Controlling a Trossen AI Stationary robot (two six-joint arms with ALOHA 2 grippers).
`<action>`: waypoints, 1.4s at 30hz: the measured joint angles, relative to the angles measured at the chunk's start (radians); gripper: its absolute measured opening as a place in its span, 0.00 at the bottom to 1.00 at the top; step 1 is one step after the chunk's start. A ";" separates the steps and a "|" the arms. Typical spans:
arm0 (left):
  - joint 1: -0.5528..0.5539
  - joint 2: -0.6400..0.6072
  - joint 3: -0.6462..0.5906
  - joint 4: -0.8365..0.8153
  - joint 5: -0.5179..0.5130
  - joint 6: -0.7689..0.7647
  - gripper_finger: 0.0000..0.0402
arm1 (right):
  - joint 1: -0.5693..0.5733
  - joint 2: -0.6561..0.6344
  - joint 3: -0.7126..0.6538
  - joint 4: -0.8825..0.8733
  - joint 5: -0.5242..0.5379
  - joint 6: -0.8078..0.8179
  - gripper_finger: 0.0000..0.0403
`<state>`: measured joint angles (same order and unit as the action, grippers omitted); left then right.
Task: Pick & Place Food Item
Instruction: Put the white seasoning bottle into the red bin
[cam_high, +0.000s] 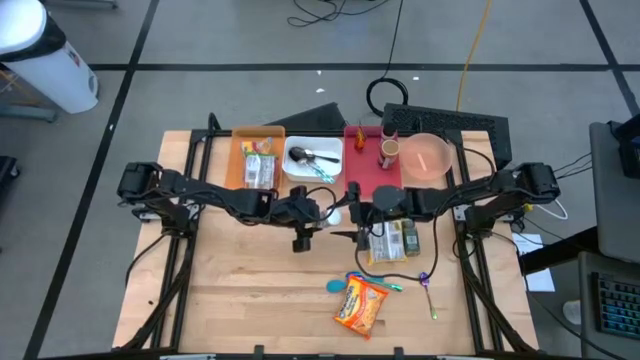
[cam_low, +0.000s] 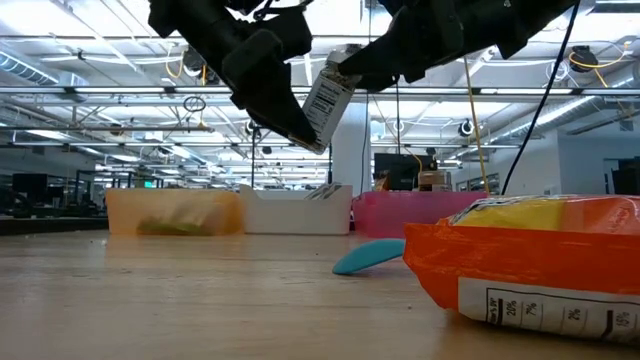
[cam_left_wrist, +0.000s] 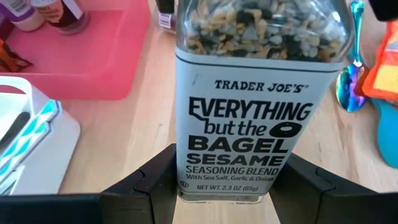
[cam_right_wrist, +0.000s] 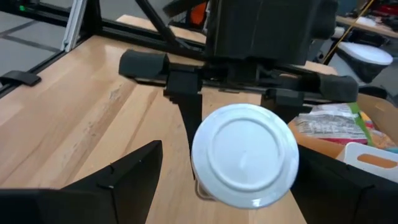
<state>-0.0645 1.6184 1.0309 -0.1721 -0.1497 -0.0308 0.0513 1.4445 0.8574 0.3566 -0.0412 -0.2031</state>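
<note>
Closest to the lens in the left wrist view stands the seasoning jar (cam_left_wrist: 258, 93), filling the middle of the frame. The left gripper (cam_left_wrist: 227, 202) is clamped on its base, one dark finger on each side at the bottom edge. The jar's long axis runs up the picture, across this wrist's line of view. Beyond it, a pink bin (cam_left_wrist: 93, 62) sits upper left, a white bin (cam_left_wrist: 34, 140) at the left edge and a shiny spoon (cam_left_wrist: 350, 78) at the right.

From the right wrist view, the jar's white lid (cam_right_wrist: 245, 155) faces the camera end-on, low in the centre. The right gripper (cam_right_wrist: 239, 210) is spread wide, its fingers well clear at lower left and lower right.

Seen in the high view, the two grippers meet nose to nose at mid-table, just below the bins, with the jar hard to pick out between them. A chip bag (cam_high: 362, 305) lies lower centre.

At table height in the low view, the jar hangs tilted in the air at upper centre, clear of the wood.

As I judge it, a handover is set up. The lid end points at the open right gripper, so closing depends on staying lined up with that axis.
</note>
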 joint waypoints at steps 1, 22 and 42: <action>0.001 0.000 0.000 0.002 0.000 -0.001 0.51 | 0.000 0.000 0.000 0.005 0.001 0.000 0.77; 0.000 0.000 0.000 0.002 0.016 -0.001 0.51 | 0.000 0.002 -0.001 0.035 0.020 -0.018 0.50; 0.001 -0.013 -0.001 0.027 0.017 0.020 0.89 | -0.007 -0.011 -0.002 -0.031 0.045 -0.044 0.50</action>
<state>-0.0631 1.6049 1.0301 -0.1452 -0.1326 -0.0107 0.0441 1.4331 0.8551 0.3257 0.0038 -0.2474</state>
